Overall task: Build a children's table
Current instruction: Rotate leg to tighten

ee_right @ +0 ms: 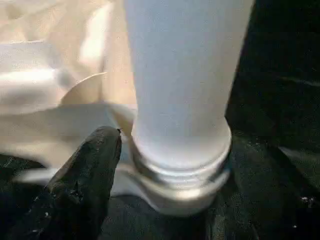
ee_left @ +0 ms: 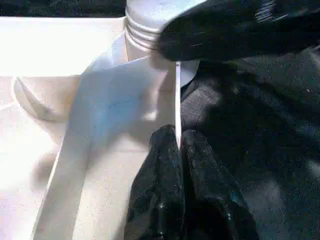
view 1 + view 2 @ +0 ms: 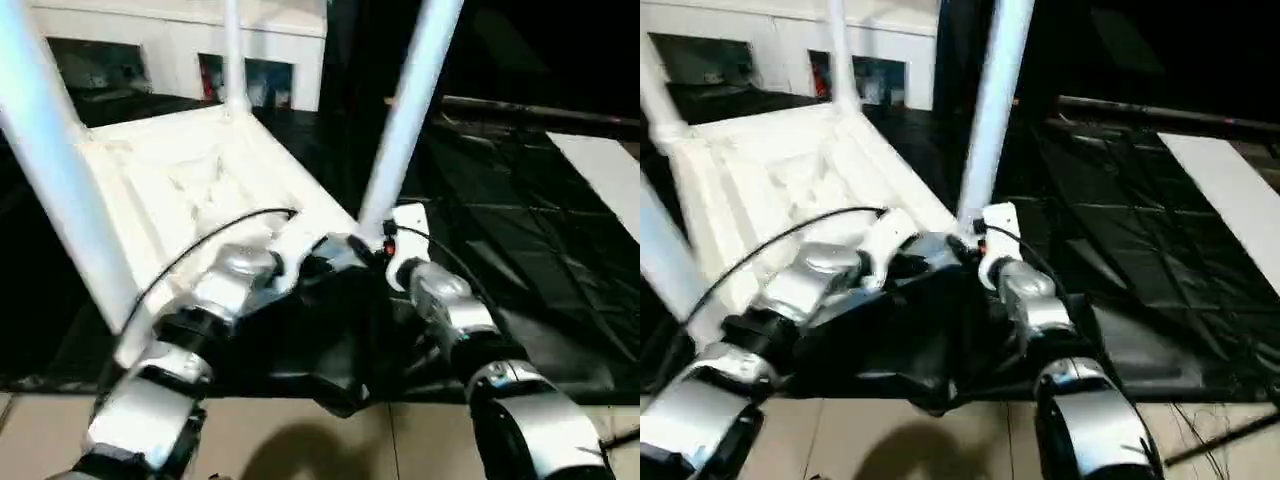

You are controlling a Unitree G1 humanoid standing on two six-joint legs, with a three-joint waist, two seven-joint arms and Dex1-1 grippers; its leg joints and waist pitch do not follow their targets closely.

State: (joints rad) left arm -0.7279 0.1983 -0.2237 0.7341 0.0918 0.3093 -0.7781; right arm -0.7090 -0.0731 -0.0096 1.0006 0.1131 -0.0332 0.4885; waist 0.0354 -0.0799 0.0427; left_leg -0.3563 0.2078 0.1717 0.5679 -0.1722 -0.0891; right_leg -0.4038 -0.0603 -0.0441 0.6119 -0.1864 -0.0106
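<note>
Two pincers at your white ribbed plastic tabletop's near corner.
Your left gripper is clenched on its rim; your right gripper's spread fingers flank the white tube leg.

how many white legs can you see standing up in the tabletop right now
4: the near leg in the corner socket by the grippers, two legs at the left, one leg at the far corner.
</note>
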